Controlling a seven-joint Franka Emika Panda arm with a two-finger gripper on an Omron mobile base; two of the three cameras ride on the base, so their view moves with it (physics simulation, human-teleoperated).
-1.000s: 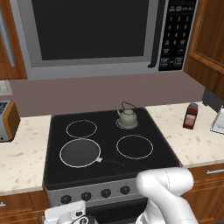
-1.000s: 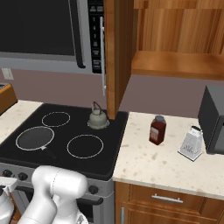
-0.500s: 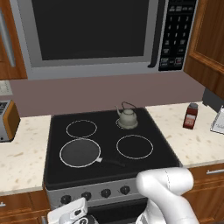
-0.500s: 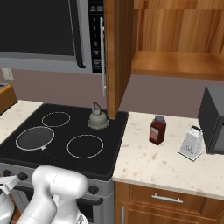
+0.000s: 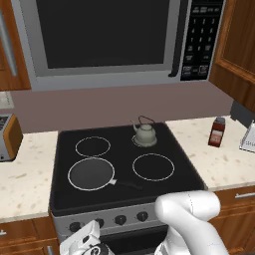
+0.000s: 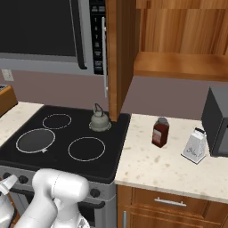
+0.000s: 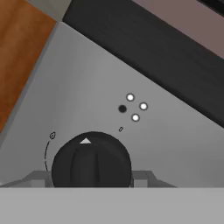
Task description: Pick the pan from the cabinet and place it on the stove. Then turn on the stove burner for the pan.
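Steel stove (image 7: pixel 144 144) front; knob (image 7: pixel 91 164) partly cut off below.

Microwave (image 5: pixel 104 40) above; kettle (image 5: pixel 145 133) rear; red jar (image 6: pixel 160 132), grater (image 6: pixel 195 146) on counter (image 6: pixel 156 164); toaster (image 5: pixel 9 137) left.

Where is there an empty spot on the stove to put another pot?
The front right white burner ring on the black glass cooktop is bare, and so is the small back left ring. The dark-grey frying pan fills the front left; the small grey kettle crowds the back right.
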